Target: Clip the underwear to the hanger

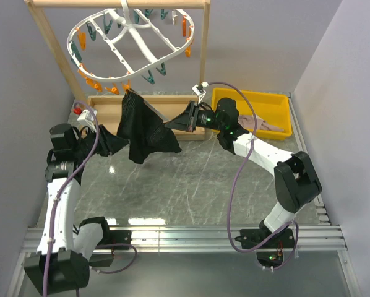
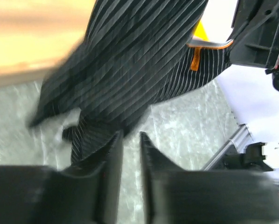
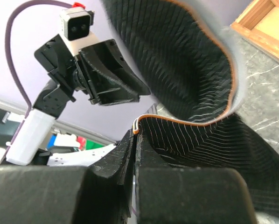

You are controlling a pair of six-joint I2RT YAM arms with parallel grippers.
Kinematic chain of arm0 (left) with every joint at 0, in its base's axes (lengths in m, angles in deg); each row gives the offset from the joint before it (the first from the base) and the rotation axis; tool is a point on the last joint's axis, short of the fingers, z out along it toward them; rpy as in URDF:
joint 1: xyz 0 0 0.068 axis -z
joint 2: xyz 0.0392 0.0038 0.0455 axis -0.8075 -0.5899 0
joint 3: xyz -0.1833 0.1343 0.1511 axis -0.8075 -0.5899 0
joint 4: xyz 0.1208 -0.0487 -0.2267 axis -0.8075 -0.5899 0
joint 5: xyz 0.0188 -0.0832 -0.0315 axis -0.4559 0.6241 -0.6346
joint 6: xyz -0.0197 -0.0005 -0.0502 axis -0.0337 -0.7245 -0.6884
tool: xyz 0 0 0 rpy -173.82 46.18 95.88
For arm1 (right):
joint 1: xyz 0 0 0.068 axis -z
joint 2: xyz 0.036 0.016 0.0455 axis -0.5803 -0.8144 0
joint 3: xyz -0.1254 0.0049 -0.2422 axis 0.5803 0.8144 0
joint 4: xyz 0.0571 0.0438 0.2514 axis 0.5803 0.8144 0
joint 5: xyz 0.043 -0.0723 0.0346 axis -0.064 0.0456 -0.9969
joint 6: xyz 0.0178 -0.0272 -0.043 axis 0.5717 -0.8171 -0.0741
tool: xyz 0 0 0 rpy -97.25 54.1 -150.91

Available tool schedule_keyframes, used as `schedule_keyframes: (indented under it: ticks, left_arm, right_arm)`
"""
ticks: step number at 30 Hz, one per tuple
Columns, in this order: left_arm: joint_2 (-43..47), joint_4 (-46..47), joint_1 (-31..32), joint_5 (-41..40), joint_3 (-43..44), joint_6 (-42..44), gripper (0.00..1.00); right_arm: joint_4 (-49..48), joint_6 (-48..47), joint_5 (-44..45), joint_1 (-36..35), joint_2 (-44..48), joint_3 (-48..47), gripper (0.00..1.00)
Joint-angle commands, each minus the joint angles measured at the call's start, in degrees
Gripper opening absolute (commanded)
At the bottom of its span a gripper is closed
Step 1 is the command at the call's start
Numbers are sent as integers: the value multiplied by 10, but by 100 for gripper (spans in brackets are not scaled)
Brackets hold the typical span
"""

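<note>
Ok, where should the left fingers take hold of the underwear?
Probably the waistband edge of the underwear, near the orange tag, approached from the left: the right gripper holds that hem up and exposed, while the legs hang limp.

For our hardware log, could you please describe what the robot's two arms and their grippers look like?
The left arm and right arm share one design: white tubular links, chunky black joint housings, and a purple cable along each. The left gripper and right gripper are black with wedge-shaped fingers. The left wrist carries a small white camera with a red top.
</note>
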Motion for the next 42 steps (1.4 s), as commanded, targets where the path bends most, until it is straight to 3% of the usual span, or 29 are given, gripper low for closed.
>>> schedule_keyframes:
  ticks: [1, 3, 6, 8, 11, 12, 15, 25, 32, 37, 42]
  left_arm:
    - [57, -27, 3, -23, -4, -38, 35]
    - [75, -43, -1, -71, -9, -49, 48]
    - [99, -40, -5, -69, -14, -65, 51]
    - [109, -28, -5, -37, -12, -71, 49]
    - [118, 19, 0, 24, -23, -95, 32]
    - [117, 15, 7, 17, -28, -93, 24]
    - [83, 20, 38, -37, -35, -88, 16]
    - [-77, 265, 209, -177, -58, -221, 12]
    - [-141, 416, 216, -182, -56, -321, 13]
    - [-145, 466, 217, -150, -63, -346, 14]
    - [-132, 468, 216, -126, -68, -355, 15]
  right_arm:
    - [28, -67, -9, -13, 37, -3, 0]
    - [29, -70, -8, -13, 41, 1, 0]
    - [37, -80, -6, -12, 49, 9, 0]
    - [42, -88, -3, -12, 55, 14, 0]
    - [44, -92, 0, -13, 63, 16, 0]
    - [45, -93, -1, -14, 64, 14, 0]
    - [57, -113, -3, -20, 71, 9, 0]
    - [165, -289, -2, -93, 100, -11, 0]
    - [249, -416, 19, -156, 84, -28, 0]
    - [322, -509, 80, -190, 35, -40, 0]
    - [337, -515, 173, -188, -16, -61, 0]
